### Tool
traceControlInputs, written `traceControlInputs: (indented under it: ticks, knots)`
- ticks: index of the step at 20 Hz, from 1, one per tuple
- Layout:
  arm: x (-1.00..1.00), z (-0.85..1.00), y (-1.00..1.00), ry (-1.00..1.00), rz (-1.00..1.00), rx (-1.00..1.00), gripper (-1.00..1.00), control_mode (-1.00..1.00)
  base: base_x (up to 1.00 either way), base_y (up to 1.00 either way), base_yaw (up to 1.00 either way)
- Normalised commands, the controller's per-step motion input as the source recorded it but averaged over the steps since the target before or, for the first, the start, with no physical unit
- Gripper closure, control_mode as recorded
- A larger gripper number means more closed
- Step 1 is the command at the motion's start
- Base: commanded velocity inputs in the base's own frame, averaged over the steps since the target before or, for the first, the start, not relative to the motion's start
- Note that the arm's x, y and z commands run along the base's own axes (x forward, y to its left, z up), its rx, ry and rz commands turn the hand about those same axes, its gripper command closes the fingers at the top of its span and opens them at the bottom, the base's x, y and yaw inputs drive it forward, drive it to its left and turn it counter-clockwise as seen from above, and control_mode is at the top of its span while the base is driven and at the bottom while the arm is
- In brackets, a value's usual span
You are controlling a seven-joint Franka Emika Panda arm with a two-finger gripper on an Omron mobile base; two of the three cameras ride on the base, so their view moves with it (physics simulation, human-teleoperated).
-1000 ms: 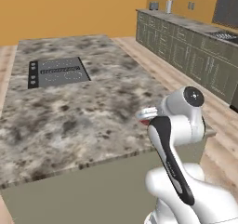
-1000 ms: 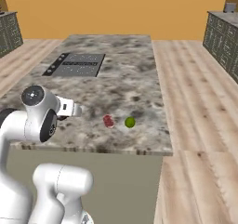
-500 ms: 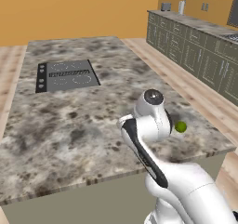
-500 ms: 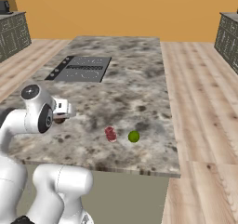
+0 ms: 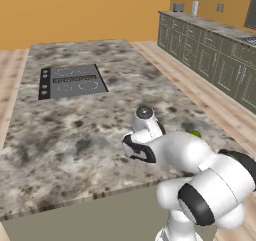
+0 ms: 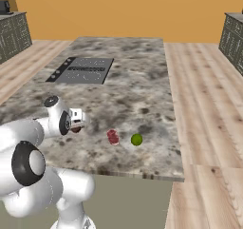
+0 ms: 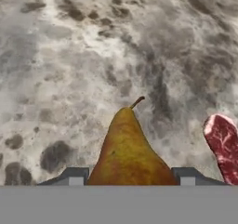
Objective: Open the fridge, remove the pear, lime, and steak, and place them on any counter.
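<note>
Between the two dark fingertips in the hand view sits the pear, yellow-brown, stem pointing to 12 o'clock and slightly right. Gripper jaws partly spread, one fingertip on each side of the pear's wide base and pressed against it, so the gripper is pinching the pear. Behind the pear in that view lies the counter, mottled grey-brown stone. Steak, red with pale streaks, lies flat on the stone at about 3 o'clock from the pear, near but apart from it, cut by the frame edge.

Right base view: gripper sticks out from the white arm over the near part of the counter; a bit of brown shows at its tip, too small to make out. Steak lies at 4 o'clock from the gripper, and the lime just beside the steak at its 3 o'clock, not touching. Both on the stone near the front edge. Black cooktop inset at 12 o'clock from the gripper, well apart.

Left base view: lime peeks past the arm's elbow on the counter; cooktop at 11 o'clock from the arm.
</note>
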Motion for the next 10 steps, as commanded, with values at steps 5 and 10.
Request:
traceControlInputs:
  ticks: [5,10]
  knots:
    - [0.85,-0.38,-0.14,0.08,0.0,0.0,1.0,-1.0,0.0,0.0,0.0]
    - [0.41,-0.4,-0.05,0.09,0.0,0.0,1.0,-1.0,0.0,0.0,0.0]
